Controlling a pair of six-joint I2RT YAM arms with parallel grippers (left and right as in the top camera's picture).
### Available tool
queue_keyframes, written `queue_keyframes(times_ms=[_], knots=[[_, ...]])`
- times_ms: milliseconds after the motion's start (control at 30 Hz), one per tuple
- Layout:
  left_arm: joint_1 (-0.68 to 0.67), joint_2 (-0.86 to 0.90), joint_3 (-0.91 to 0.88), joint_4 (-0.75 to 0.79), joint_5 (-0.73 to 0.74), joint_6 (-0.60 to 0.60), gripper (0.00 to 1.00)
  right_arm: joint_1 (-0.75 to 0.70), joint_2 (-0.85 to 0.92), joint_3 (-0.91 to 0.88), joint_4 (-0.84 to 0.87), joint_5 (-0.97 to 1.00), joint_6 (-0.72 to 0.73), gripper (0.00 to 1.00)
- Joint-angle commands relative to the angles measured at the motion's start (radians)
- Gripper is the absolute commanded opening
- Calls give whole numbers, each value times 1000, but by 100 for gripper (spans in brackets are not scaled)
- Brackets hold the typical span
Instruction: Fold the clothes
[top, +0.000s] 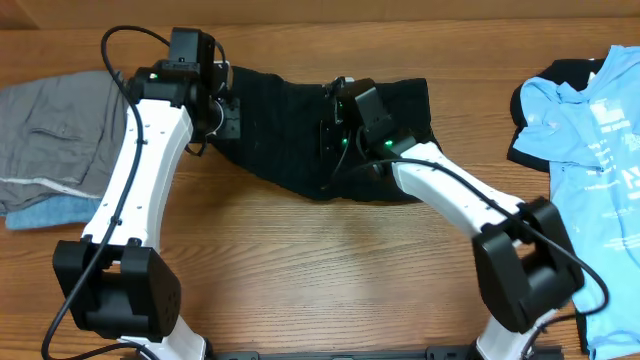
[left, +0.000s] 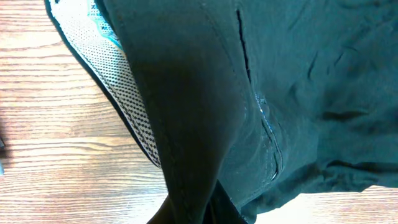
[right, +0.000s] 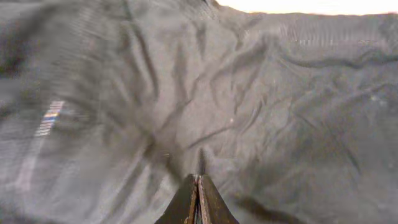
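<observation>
Bare table (top: 330, 260) before the black shorts (top: 290, 130) lies open; grey garment (top: 50, 130) left, blue T-shirt (top: 600, 150) right crowd the sides.

Your overhead looks straight down on the whole table (top: 300, 260); both wrist cameras sit tight over the black shorts (top: 290, 120), shared by all views.
</observation>
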Motion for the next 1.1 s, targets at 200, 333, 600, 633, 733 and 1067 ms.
queue_keyframes(times_ms=[200,333,600,633,733,1067], knots=[[-9,-25,8,2,-25,12,8,39,282,10,106,14,68,4],[-15,-25,8,-7,-25,12,6,31,202,76,58,-12,66,4],[-40,-25,8,-9,-32,12,6,-27,98,178,54,84,65,4],[-42,-25,8,-9,-32,12,6,-28,118,178,66,85,67,4],[-51,-25,8,-10,-32,12,7,-26,196,178,113,81,73,4],[-52,-25,8,4,-33,12,8,19,392,178,138,62,101,4]])
